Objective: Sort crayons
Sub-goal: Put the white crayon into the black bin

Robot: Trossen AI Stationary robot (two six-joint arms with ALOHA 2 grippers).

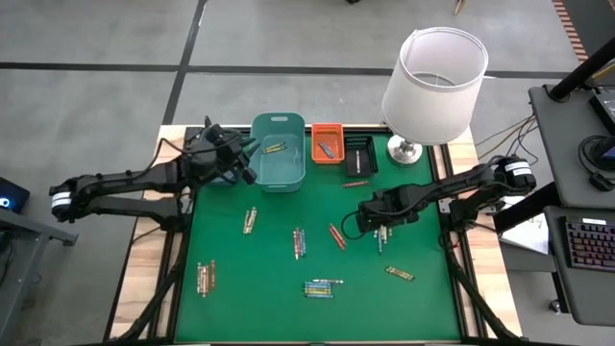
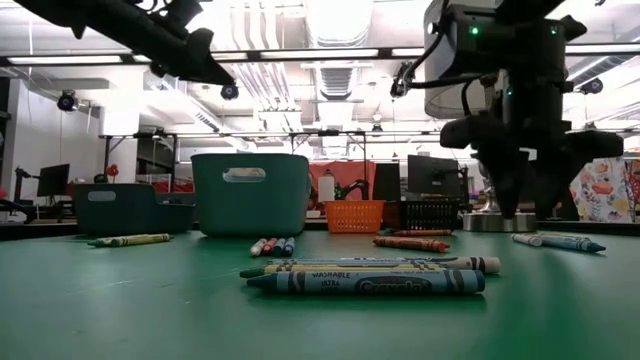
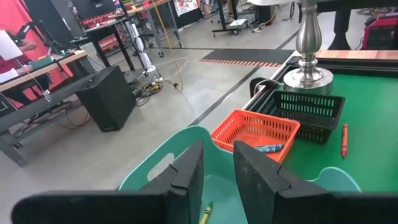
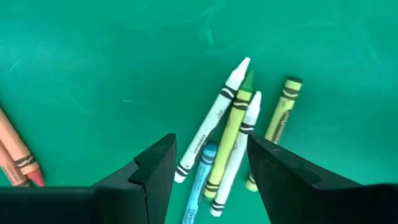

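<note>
Crayons lie in small clusters on the green mat (image 1: 423, 308), for instance at the left (image 1: 250, 220), in the middle (image 1: 299, 242) and near the front (image 1: 323, 287). My right gripper (image 1: 381, 229) is open and points down just above a cluster of white, green and blue crayons (image 4: 227, 143), its fingers standing on either side without touching. My left gripper (image 3: 217, 171) is open and empty above the teal bin (image 1: 279, 163), where a yellow-green crayon (image 3: 204, 213) lies.
An orange bin (image 1: 326, 142) holding blue crayons and a black bin (image 1: 358, 154) stand at the far edge. A white-shaded lamp (image 1: 432, 72) stands at the far right. A red crayon (image 1: 356, 182) lies before the black bin. Orange crayons (image 1: 336, 235) lie left of my right gripper.
</note>
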